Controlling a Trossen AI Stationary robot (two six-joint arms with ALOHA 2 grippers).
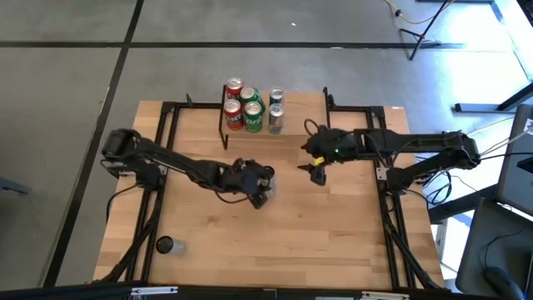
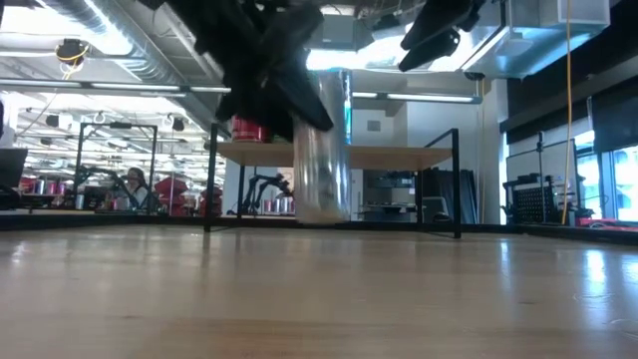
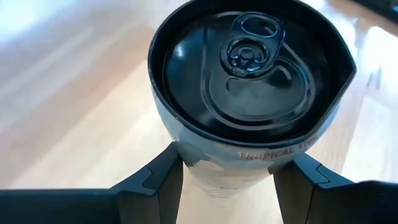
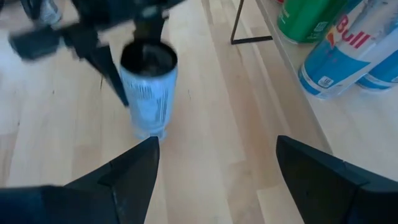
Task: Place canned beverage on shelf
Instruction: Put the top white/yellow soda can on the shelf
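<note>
My left gripper is near the table's middle, shut on a pale blue-and-white can with a black top. The can also shows in the low view and the right wrist view. The shelf, a light wooden top on thin black legs, stands at the table's far edge. Several red, green and blue cans stand on its left half. My right gripper is open and empty, in front of the shelf and to the right of the held can. My left gripper pinches the can's side wall just below the rim, one finger on each side. The fingers come from above at a slant. The can hangs upright below them, its base clear of the table in the low view.
Another can stands near the table's near left corner. The shelf's right half is bare. Black frame rails run along the table's left and right sides. Bare tabletop lies between the grippers and the near edge.
</note>
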